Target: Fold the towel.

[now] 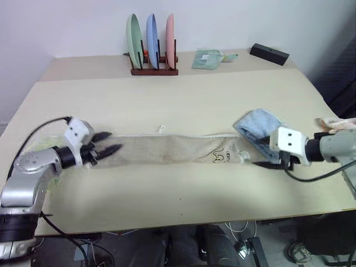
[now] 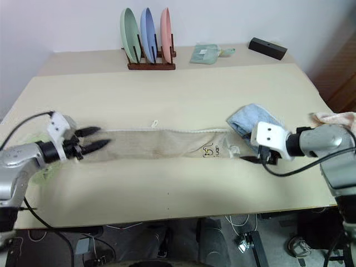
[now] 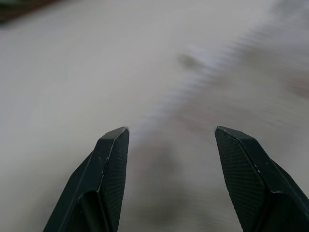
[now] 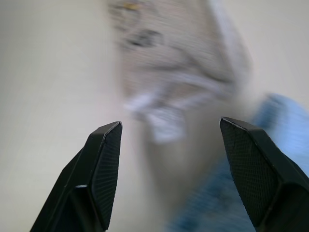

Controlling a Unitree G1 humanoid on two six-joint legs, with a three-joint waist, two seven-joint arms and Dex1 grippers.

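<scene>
The towel (image 1: 167, 149) is beige and lies as a long, narrow folded strip across the middle of the table, with a dark logo (image 1: 218, 156) near its right end and a small loop (image 1: 162, 128) on its far edge. My left gripper (image 1: 108, 143) is open at the strip's left end, its fingers over the cloth and holding nothing. At the right end, just past the strip, my right gripper (image 2: 250, 158) is also open and empty. The right wrist view shows that end of the towel (image 4: 178, 58) blurred beyond the spread fingers (image 4: 104, 164).
A light blue towel (image 1: 257, 127) lies bunched against the strip's right end, close to my right gripper. A rack of three plates (image 1: 154, 50), a light green plastic scoop and a black box (image 1: 269, 53) stand at the back. A pink cloth (image 1: 336, 123) lies at the right edge.
</scene>
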